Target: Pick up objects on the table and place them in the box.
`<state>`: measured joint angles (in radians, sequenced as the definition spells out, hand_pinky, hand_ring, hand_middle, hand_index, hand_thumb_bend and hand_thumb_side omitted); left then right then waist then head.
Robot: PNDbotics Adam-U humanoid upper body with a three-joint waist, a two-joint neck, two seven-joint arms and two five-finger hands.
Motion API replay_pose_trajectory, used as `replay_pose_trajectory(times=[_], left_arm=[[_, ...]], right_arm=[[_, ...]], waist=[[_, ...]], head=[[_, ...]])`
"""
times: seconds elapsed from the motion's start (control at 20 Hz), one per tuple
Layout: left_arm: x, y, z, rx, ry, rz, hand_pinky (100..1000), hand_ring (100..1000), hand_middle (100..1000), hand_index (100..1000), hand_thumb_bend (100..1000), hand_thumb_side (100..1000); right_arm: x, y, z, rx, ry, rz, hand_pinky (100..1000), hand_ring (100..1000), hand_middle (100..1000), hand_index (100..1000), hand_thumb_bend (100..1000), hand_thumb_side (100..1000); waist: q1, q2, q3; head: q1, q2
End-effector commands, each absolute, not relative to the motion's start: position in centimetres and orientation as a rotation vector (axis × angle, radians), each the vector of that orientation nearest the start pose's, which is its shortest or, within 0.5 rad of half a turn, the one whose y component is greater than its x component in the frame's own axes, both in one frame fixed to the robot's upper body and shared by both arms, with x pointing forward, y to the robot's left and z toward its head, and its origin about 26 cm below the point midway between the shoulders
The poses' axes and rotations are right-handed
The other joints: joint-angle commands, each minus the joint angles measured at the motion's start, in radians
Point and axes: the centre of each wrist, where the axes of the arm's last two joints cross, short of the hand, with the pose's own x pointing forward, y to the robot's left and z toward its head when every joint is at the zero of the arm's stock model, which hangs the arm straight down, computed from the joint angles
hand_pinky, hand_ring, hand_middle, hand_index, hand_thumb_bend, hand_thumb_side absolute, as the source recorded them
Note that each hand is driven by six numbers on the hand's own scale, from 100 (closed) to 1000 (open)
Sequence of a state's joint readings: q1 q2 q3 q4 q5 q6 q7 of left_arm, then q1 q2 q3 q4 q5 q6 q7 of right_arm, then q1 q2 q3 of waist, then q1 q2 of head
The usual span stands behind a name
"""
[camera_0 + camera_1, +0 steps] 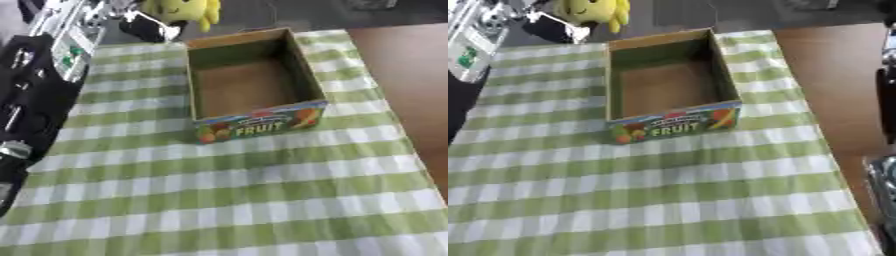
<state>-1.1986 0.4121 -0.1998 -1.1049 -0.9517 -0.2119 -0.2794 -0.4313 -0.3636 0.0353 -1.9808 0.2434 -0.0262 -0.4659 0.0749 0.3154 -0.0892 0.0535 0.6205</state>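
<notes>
Green and white checked cloth (227, 200) covers the table. The cardboard box (248, 85) sits open and empty. A yellow toy (179, 11) hangs at the far edge, with the left hand (144, 22) curled round it. Carry it above the box before letting go.

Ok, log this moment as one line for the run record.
left hand: holds yellow plush toy, far-left of box | open cardboard fruit box: looks empty | right hand: partly in view at the right edge | green-and-white checked cloth: under box
</notes>
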Motion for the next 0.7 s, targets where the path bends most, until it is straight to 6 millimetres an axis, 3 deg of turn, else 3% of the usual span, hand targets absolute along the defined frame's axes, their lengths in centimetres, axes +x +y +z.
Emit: replay_pose_trajectory(times=[0.05,0.4,0.7], left_arm=[[46.3,18.4,34.5,-1.552,2.522,1.959,714,593,434,493,100,300],[47.7,15.6,32.2,-1.519,2.645,1.857,716,584,425,484,100,315],[48.8,13.4,29.1,-1.628,2.655,1.763,717,593,429,493,100,307]], right_arm=[[30.8,-24.2,24.4,-0.601,-2.562,0.024,791,850,618,873,100,829],[30.9,-23.8,24.8,-0.567,-2.577,0.023,792,851,617,874,100,824],[30.9,-23.4,25.0,-0.538,-2.589,0.015,792,851,616,874,100,821]], waist=[[-0.003,-0.013,-0.01],[-0.004,0.003,-0.03],[-0.01,0.014,-0.043]], head=[[0.011,-0.017],[0.035,-0.02],[0.05,-0.032]])
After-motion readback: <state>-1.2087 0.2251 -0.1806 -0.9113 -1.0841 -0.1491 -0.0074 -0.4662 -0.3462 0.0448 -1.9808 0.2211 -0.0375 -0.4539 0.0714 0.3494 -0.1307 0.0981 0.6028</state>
